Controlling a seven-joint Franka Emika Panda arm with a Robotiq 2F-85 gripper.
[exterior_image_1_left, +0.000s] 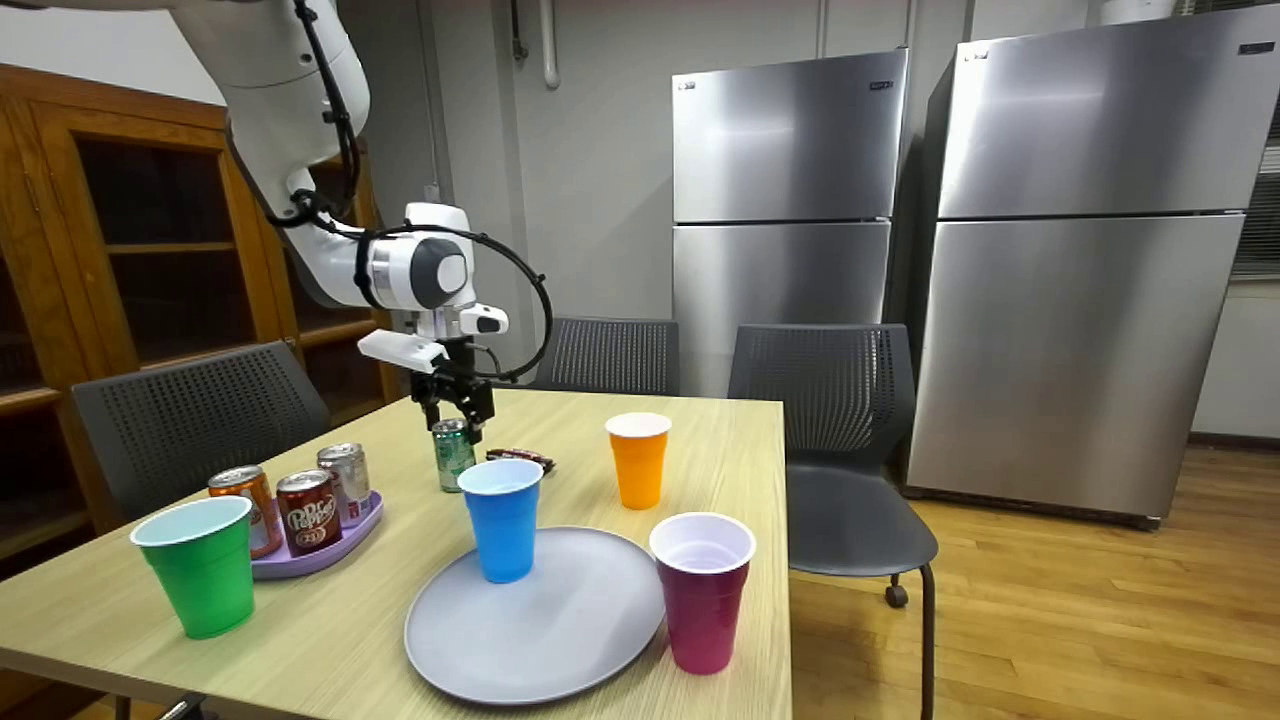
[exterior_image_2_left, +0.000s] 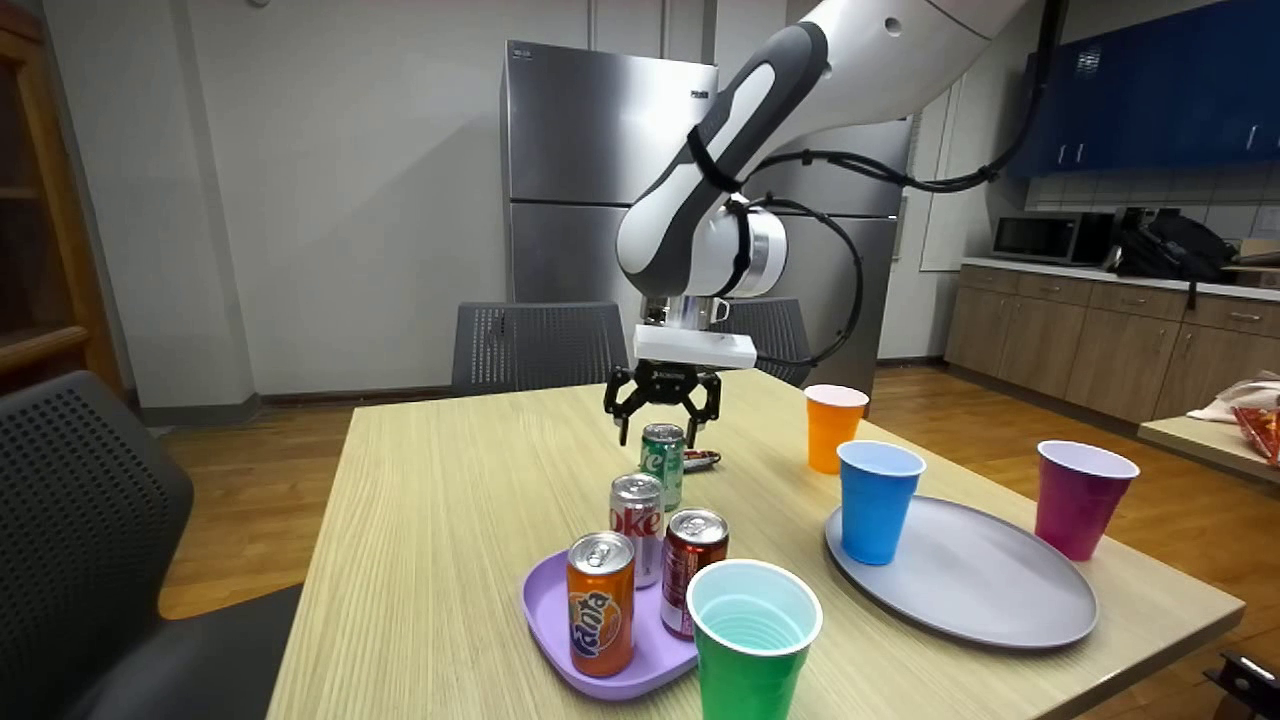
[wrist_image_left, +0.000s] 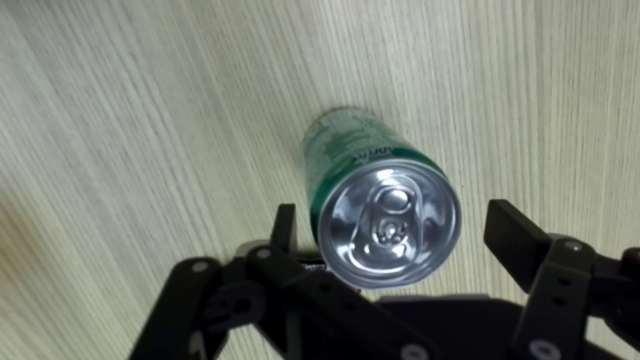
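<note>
Green is the can (exterior_image_2_left: 666, 466), upright on the table (exterior_image_2_left: 450, 500); your gripper (exterior_image_2_left: 658, 435) has its jaws wide; the wrist view shows the lid (wrist_image_left: 390, 225) between them, nearer to the finger (wrist_image_left: 284, 225) at left.

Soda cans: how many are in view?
4: the orange can, silver can and maroon can on the purple tray, and the green can near the open pincer. Both exterior views show all.
</note>
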